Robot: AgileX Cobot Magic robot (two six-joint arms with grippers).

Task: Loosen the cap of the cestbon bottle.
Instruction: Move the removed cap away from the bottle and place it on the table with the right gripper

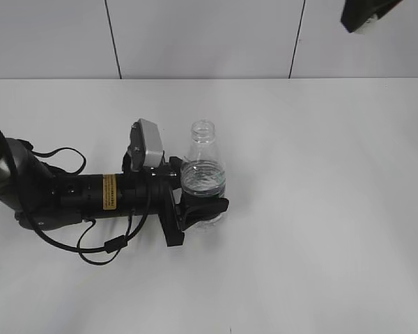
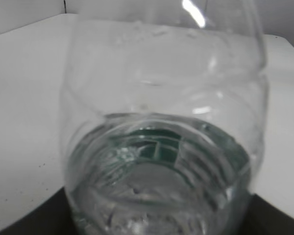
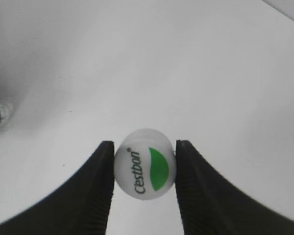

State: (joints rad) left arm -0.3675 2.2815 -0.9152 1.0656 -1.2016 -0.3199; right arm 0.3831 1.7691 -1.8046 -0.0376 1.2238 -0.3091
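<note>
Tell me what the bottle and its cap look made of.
The bottle: clear, glossy thin plastic, seemingly; water and the table show through, with bright glints. The cap, held in the right gripper: opaque white plastic, smooth, semi-matte, with a printed green mark.

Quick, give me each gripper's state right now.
Left gripper: shut on the cestbon bottle, which stands upright with its neck open.
Right gripper: shut on the cap, held above the table.
</note>
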